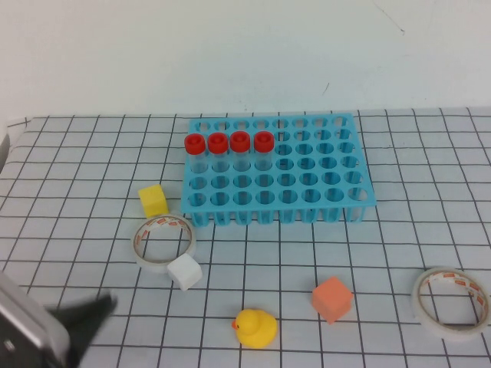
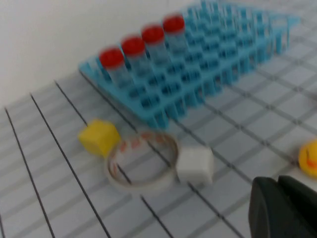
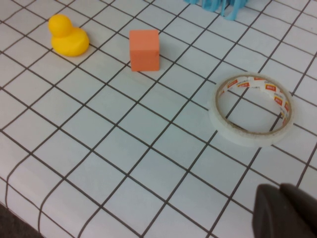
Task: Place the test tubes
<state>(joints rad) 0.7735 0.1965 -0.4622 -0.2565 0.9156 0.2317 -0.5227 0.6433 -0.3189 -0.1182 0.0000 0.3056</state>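
A blue test tube rack (image 1: 322, 201) stands at the middle back of the gridded table. Several red-capped test tubes (image 1: 229, 142) stand upright side by side in its second row from the back, at the left end. The left wrist view shows the same rack (image 2: 163, 106) and tubes (image 2: 143, 39) ahead of my left gripper (image 2: 275, 181). My left gripper (image 1: 96, 310) is low at the table's front left corner, shut and empty, well away from the rack. My right gripper (image 3: 280, 189) is outside the high view; its wrist view shows it shut and empty above the table's front right.
A yellow cube lies to the left of the rack, by its front left corner; in front of the rack lie a tape roll (image 1: 164, 241), a white cube (image 1: 185, 271), a yellow duck (image 1: 255, 328) and an orange cube (image 1: 332, 299). A second tape roll (image 1: 450, 301) lies at the front right.
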